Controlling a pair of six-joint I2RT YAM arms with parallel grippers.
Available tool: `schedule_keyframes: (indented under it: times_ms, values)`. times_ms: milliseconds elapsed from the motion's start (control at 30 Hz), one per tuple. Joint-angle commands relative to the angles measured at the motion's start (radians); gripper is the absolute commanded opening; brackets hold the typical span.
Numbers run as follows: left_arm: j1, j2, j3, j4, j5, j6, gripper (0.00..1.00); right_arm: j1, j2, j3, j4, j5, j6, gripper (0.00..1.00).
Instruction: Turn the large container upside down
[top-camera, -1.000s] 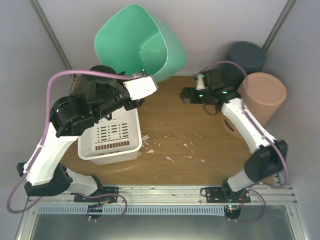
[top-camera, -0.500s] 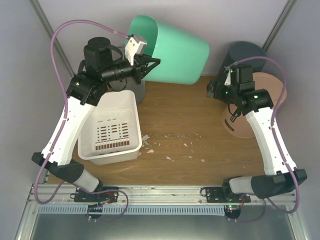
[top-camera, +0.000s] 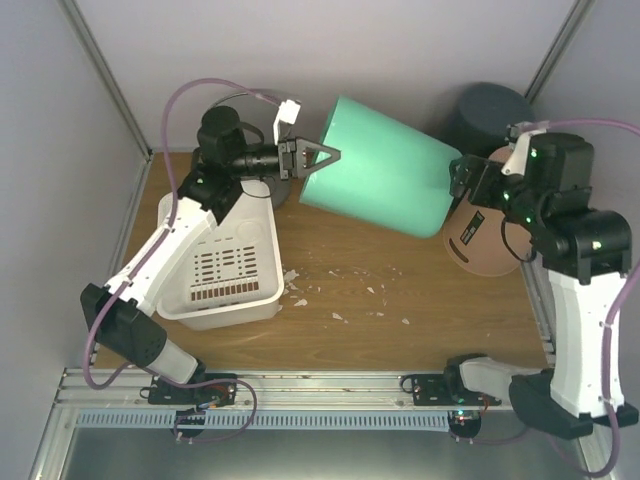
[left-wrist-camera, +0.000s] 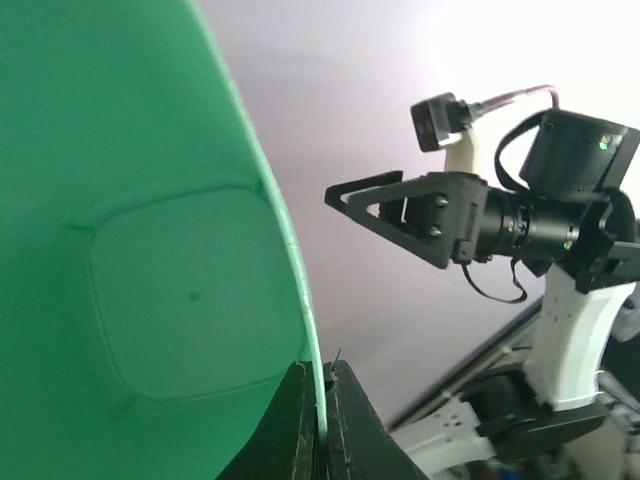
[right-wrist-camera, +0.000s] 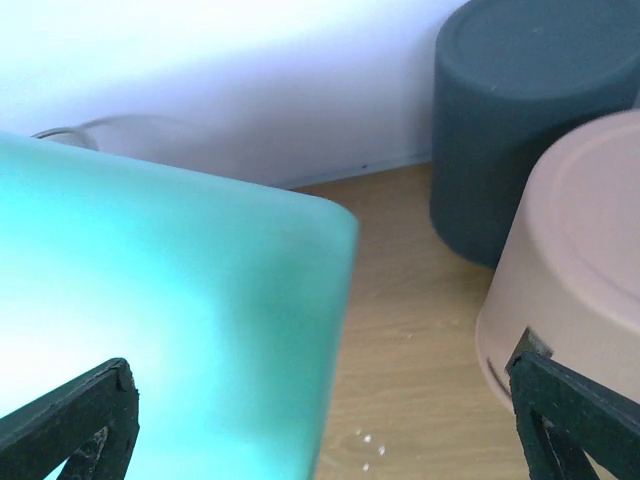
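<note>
The large green container (top-camera: 385, 170) hung on its side in the air above the back of the wooden surface (top-camera: 400, 340), its open mouth facing left and its closed base pointing right. The left end effector (left-wrist-camera: 322, 408) was pinched tight on the container's rim, one finger inside the wall and one outside. The right end effector (right-wrist-camera: 320, 425) was spread wide just beside the base, near an upturned tan tub (top-camera: 500, 235) and a dark grey tub (top-camera: 492, 115); whether it touched the container could not be told.
</note>
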Motion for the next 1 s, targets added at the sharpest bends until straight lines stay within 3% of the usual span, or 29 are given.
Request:
schedule_keyframes:
  times_ms: [0,200,333,567,800,967]
  values:
    - [0.006,-0.037,-0.098,0.415,0.066,-0.252,0.0,-0.002,-0.085,-0.008,-0.091,-0.105,0.048,1.0]
    - [0.006,-0.018,-0.289,0.766,0.034,-0.518,0.0,-0.001,-0.177,-0.136,-0.091,-0.173,0.084,1.0]
    - [0.004,0.019,-0.329,0.824,0.01,-0.534,0.0,-0.002,-0.219,-0.201,-0.09,-0.184,0.119,1.0]
    - [-0.015,0.124,-0.392,1.101,-0.009,-0.696,0.0,-0.001,-0.264,-0.276,-0.088,-0.18,0.187,1.0]
    - [-0.034,0.241,-0.392,1.212,0.004,-0.814,0.0,-0.002,-0.298,-0.33,-0.054,-0.146,0.257,1.0]
    - [-0.048,0.175,-0.42,1.125,0.018,-0.745,0.0,-0.001,-0.295,-0.355,-0.048,-0.166,0.239,1.0]
